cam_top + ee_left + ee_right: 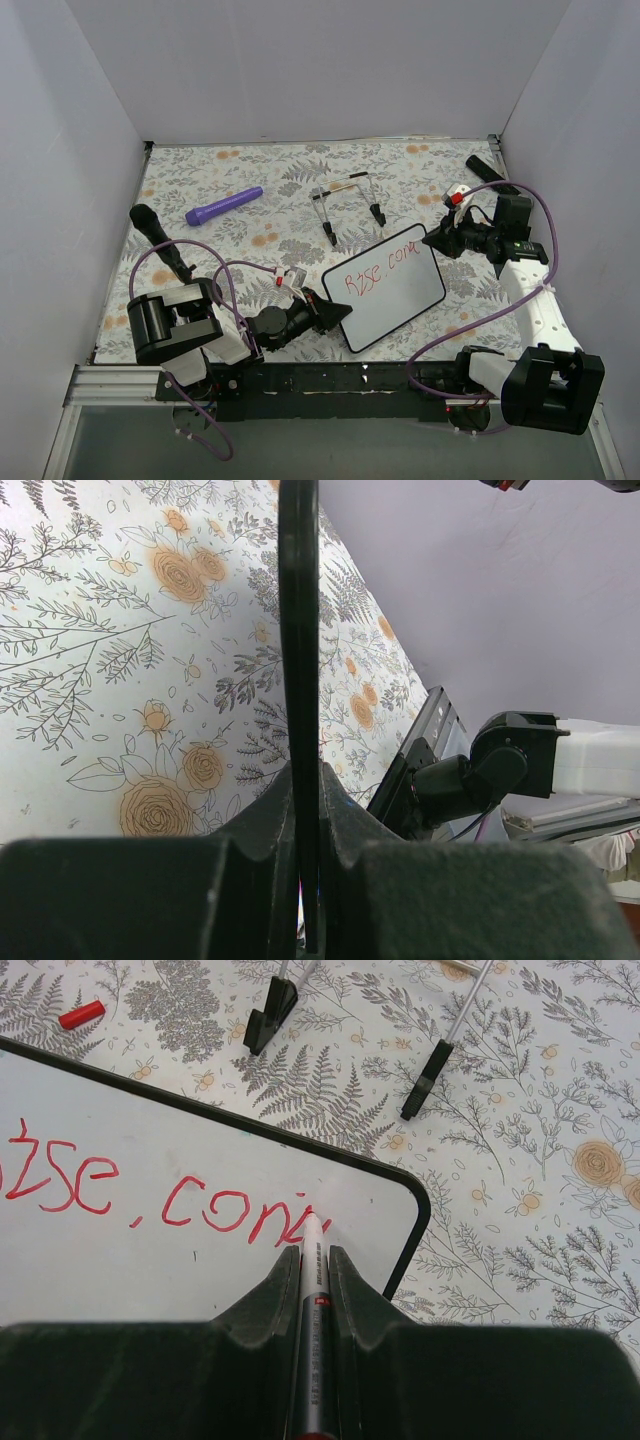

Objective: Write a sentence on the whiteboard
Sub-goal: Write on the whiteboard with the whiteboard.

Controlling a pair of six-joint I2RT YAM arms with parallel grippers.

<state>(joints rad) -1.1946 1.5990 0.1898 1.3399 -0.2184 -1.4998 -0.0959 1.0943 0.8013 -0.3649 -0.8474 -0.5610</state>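
Right gripper (pixel 314 1252) was clenched on the marker (pixel 312 1340), its tip on the whiteboard (pixel 150 1280) just after the sentence (pixel 150 1195), which read "Rise. con". Left gripper (pixel 305 772) pinched the board's left rim, mid-table (pixel 200 170). The panel looked light, stiff and slick. A rim grip suited it, though pen pressure might pivot it. Count: one board, one marker, one red cap (pixel 81 1014), one wire stand (pixel 348 205).

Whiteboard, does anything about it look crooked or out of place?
Yes. The whiteboard sits skewed on the floral cloth, off its wire stand, with the left tool clamped on its edge. The red writing tilts with it, and a red cap lies loose beside the board.
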